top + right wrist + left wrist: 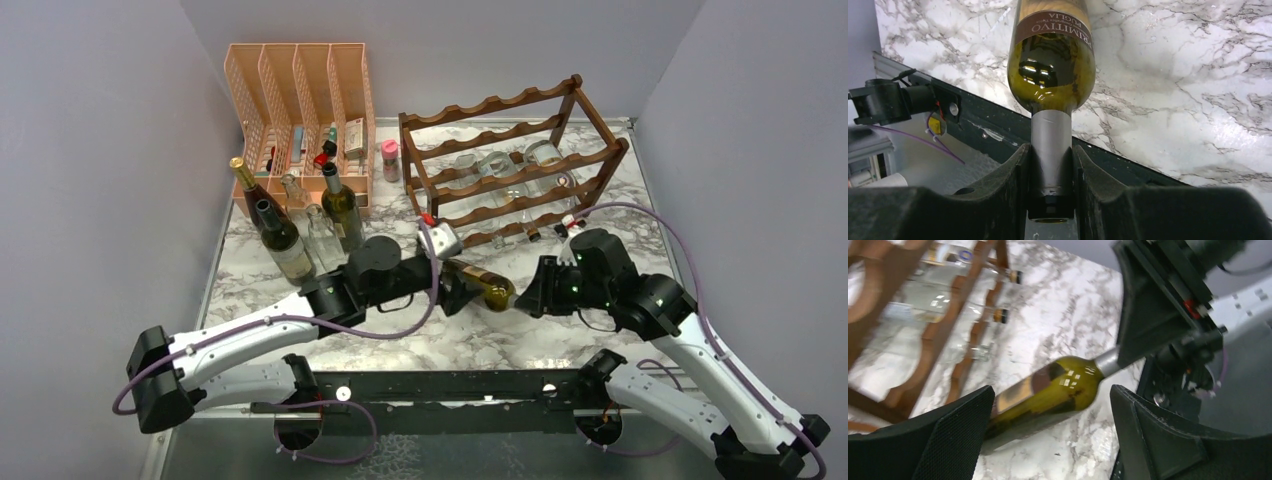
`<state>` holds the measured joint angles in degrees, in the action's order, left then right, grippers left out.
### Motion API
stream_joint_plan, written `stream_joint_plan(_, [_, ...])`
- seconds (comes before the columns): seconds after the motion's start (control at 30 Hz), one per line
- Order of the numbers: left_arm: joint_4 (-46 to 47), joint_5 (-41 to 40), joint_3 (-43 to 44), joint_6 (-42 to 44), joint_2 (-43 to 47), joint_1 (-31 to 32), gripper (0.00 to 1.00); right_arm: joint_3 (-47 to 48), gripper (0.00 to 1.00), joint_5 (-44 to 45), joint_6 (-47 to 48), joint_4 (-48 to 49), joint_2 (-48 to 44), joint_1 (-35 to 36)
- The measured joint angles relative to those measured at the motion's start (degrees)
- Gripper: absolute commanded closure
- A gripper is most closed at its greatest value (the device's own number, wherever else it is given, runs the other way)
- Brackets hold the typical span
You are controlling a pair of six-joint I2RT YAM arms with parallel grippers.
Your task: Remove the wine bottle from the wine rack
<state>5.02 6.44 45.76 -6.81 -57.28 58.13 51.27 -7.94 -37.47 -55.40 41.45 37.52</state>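
The olive-green wine bottle (483, 283) hangs level above the marble table, clear of the dark brown wine rack (515, 105) behind it. My right gripper (1050, 181) is shut on its grey foil neck (1050, 142), with the labelled body (1053, 60) pointing away. In the overhead view my right gripper (537, 290) sits at the neck end. My left gripper (1050, 432) stands open, its black fingers (950, 437) wide on either side of the bottle's body (1048, 390); the bottle's base end is hidden behind the left finger. The rack's scalloped rails (940, 322) fill that view's upper left.
Clear glass bottles (500, 168) lie in the rack. A peach mesh file organizer (300, 95) stands at the back left, with several upright bottles (285, 235) in front of it. A small pink-capped jar (390, 158) sits beside the rack. The table's black front rail (1128, 167) runs along its near edge.
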Motion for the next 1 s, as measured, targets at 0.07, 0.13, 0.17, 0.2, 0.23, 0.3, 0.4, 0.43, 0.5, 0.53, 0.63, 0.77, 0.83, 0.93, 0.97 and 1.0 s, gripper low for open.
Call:
stream_joint_plan(0.07, [-0.3,0.1,0.6,2.5,-2.8,3.6,0.01,1.2,0.99,-0.5,1.2,-0.5,1.3,0.0])
stream_joint_plan(0.13, [-1.4,0.1,2.2,5.4,-5.9,6.7,0.01,2.3,0.99,-0.9,2.6,-0.9,2.5,0.0])
stream_joint_plan(0.17, [-2.3,-0.1,3.5,7.3,-8.0,8.6,0.01,2.6,0.99,-1.0,3.1,-1.0,2.7,0.0])
stream_joint_plan(0.2, [-3.1,-0.5,5.0,8.6,-10.2,10.2,0.01,2.8,0.99,-1.2,3.7,-1.3,2.9,0.0])
stream_joint_plan(0.23, [-4.0,-1.0,6.7,10.4,-12.5,11.6,0.02,3.0,0.99,-1.4,4.2,-1.4,2.9,0.0])
stream_joint_plan(0.3, [-4.5,-2.0,8.0,12.8,-14.5,12.7,0.06,3.1,0.99,-2.0,4.9,-1.7,2.9,0.0])
stream_joint_plan(0.4, [-5.2,-4.6,10.4,17.3,-19.9,15.9,0.09,3.1,0.99,-2.8,5.6,-1.8,2.9,0.0])
stream_joint_plan(0.43, [-4.9,-5.5,10.4,18.9,-20.9,16.4,0.11,3.1,0.99,-3.1,5.8,-1.8,2.9,0.0])
stream_joint_plan(0.5, [-4.1,-6.9,10.1,21.8,-22.0,17.0,0.13,3.1,0.99,-3.7,6.1,-1.9,2.7,0.0])
stream_joint_plan(0.53, [-2.7,-7.8,9.4,24.0,-22.3,17.5,0.17,3.1,0.99,-4.0,6.2,-2.1,2.6,0.0])
stream_joint_plan(0.63, [1.0,-9.5,7.2,28.8,-22.6,18.6,0.3,3.7,0.99,-5.0,6.8,-3.3,2.4,0.0])
stream_joint_plan(0.77, [5.1,-10.4,5.8,33.3,-24.1,19.3,0.34,5.1,0.99,-5.6,7.6,-4.7,2.4,0.0])
stream_joint_plan(0.83, [6.7,-10.7,5.8,34.8,-25.4,19.4,0.4,5.6,0.99,-5.9,8.0,-4.9,2.4,0.0])
stream_joint_plan(0.93, [8.2,-11.1,5.9,36.1,-26.8,19.6,0.54,5.9,0.99,-5.9,8.9,-4.9,2.4,0.0])
stream_joint_plan(0.97, [9.0,-11.4,6.0,36.6,-27.2,20.0,0.58,5.9,0.99,-5.9,9.1,-5.0,2.4,0.0])
stream_joint_plan(1.0, [9.5,-11.7,6.2,36.9,-27.4,20.2,0.61,5.9,0.97,-5.9,9.2,-5.1,2.5,0.0])
